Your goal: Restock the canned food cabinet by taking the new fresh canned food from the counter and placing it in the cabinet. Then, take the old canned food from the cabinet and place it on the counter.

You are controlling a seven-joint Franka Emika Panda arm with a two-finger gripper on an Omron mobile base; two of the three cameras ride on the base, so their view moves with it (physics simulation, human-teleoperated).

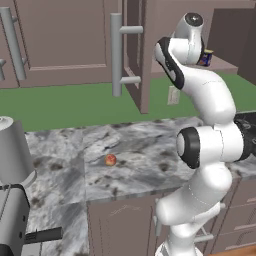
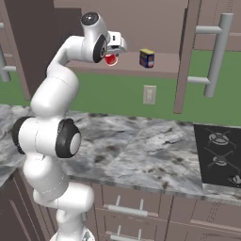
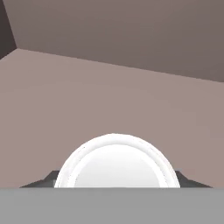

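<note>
We hold the small red round can with white-silver rim (image 2: pixel 110 59) in the two-finger gripper (image 2: pixel 112 55), fingers pinching its sides. It sits over the brown wall cabinet's flat shelf (image 2: pixel 160 70). Lower it flat, then release. The squat dark-blue tin with yellow top (image 2: pixel 147 58) sits at 3 o'clock of the can, apart.

- A rendered home kitchen.
- Grey and white marbled stone bench (image 2: pixel 141 150) on brown base drawers.
- Brown wall cabinets with long grey bar handles (image 1: pixel 116 55).
- Black hob (image 2: pixel 220 160) set in the bench.
- Green wall bearing a pale socket plate (image 2: pixel 149 95).
</note>
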